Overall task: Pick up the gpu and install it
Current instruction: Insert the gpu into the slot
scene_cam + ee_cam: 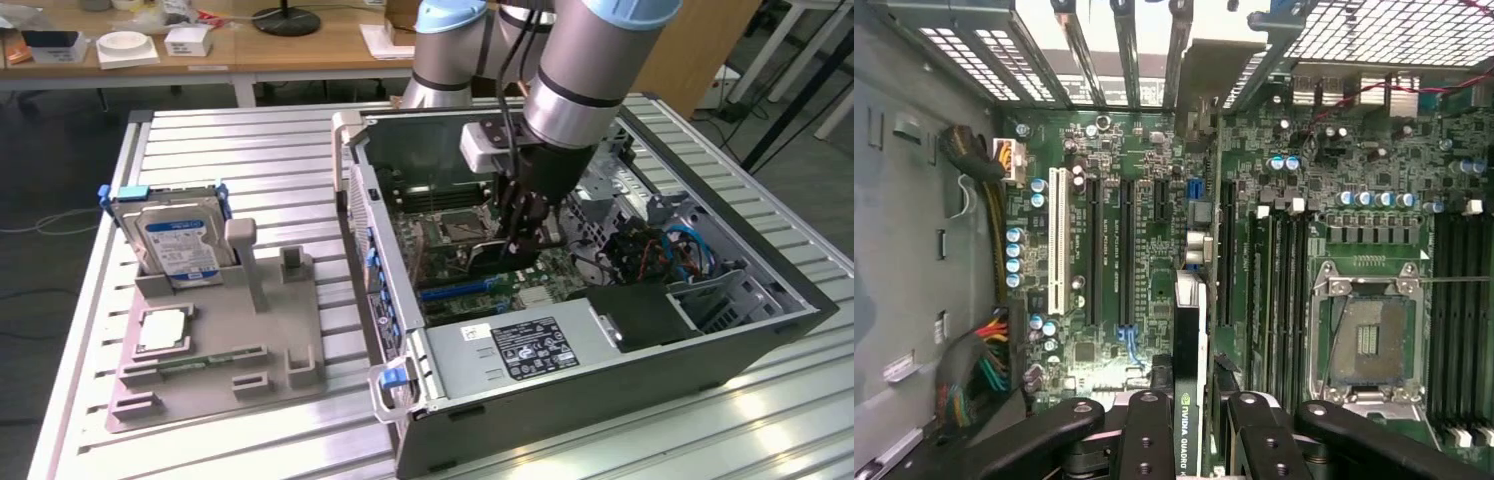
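Black end effector (1194, 408) is clenched on the gpu (1189, 330), held edge-on over the motherboard (1104, 150) inside the open computer case (747, 350). Card judged stiff, light and fragile; best gripped along its upper edge.

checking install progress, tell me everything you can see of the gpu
The gpu is a thin dark card seen edge-on, its black edge printed with NVIDIA QUADRO lettering. The gripper clamps it from both faces, holding it on edge inside the open computer case, above the long slots of the motherboard. Whether it touches a slot cannot be told.
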Available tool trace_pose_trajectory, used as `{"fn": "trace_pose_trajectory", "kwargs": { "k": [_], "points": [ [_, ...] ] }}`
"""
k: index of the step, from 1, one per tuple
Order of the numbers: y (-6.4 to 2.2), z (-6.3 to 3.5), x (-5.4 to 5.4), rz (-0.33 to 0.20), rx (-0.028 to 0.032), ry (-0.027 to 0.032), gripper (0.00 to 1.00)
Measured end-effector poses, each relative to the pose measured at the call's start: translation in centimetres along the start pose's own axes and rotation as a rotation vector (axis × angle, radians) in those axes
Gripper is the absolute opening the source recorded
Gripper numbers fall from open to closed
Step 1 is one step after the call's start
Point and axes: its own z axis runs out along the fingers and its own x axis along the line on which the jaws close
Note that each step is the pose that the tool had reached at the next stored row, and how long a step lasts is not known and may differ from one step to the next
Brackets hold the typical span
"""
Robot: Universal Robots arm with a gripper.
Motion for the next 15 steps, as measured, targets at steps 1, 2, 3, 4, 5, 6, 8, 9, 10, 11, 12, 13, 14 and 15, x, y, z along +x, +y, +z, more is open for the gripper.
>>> {"fn": "trace_pose_trajectory", "kwargs": {
  "k": [1,2,3,4,5,6,8,9,10,11,12,13,14,15],
  "points": [
    [0.08,0.13,0.0,-0.001,0.0,-0.0001,0.26],
    [0.14,0.16,0.0,-0.003,-0.0001,0.0002,0.26],
    [0.13,0.16,0.0,-0.004,-0.0002,0.0003,0.26],
    [0.14,0.16,0.0,-0.005,-0.0003,0.0004,0.26],
    [0.14,0.17,0.0,-0.005,-0.0003,0.0004,0.26],
    [0.21,0.21,0.0,-0.004,-0.0001,0.0002,0.26],
    [0.56,0.31,0.0,-0.005,0.0017,0.0006,0.26],
    [0.76,0.37,-0.1,-0.005,0.0027,0.0014,0.26],
    [0.92,0.42,-0.1,-0.005,0.0035,0.0023,0.26],
    [1.06,0.49,-0.1,-0.005,0.0045,0.0029,0.26],
    [1.14,0.53,-0.1,-0.005,0.0053,0.0033,0.26],
    [1.2,0.55,-0.1,-0.005,0.0054,0.0037,0.26],
    [1.23,0.56,-0.1,-0.006,0.0054,0.0042,0.26],
    [1.28,0.58,-0.1,-0.006,0.0054,0.0044,0.26]
  ]
}}
